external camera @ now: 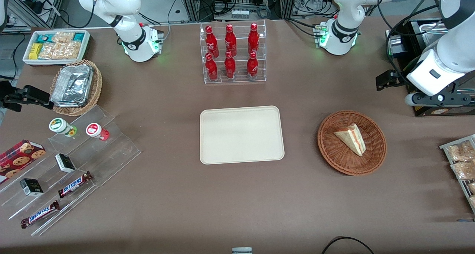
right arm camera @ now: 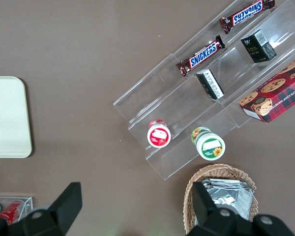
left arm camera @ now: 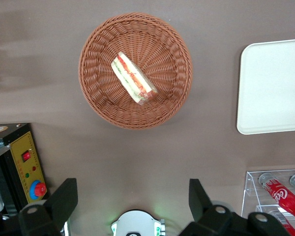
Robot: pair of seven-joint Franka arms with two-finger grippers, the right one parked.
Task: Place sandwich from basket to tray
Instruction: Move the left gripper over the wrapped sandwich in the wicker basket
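The sandwich (external camera: 350, 139) (left arm camera: 133, 78), a pale bread wedge with orange-red and green filling, lies in the round reddish-brown basket (external camera: 334, 161) (left arm camera: 103, 103) toward the working arm's end of the table. The cream tray (external camera: 241, 135) (left arm camera: 273, 88) (right arm camera: 7, 118) lies flat and bare at the table's middle, beside the basket. My gripper (external camera: 386, 81) (left arm camera: 132, 196) hangs high above the table, farther from the front camera than the basket and apart from it. It is open wide, with nothing between its fingers (left arm camera: 64, 201).
A clear rack of red bottles (external camera: 233, 53) (left arm camera: 280, 191) stands farther back than the tray. A black box with a yellow panel (left arm camera: 27, 167) and a wire rack of snack packets (external camera: 460, 161) sit at the working arm's end. A stepped acrylic stand (external camera: 70, 161) and a foil-filled basket (external camera: 76, 87) are at the parked arm's end.
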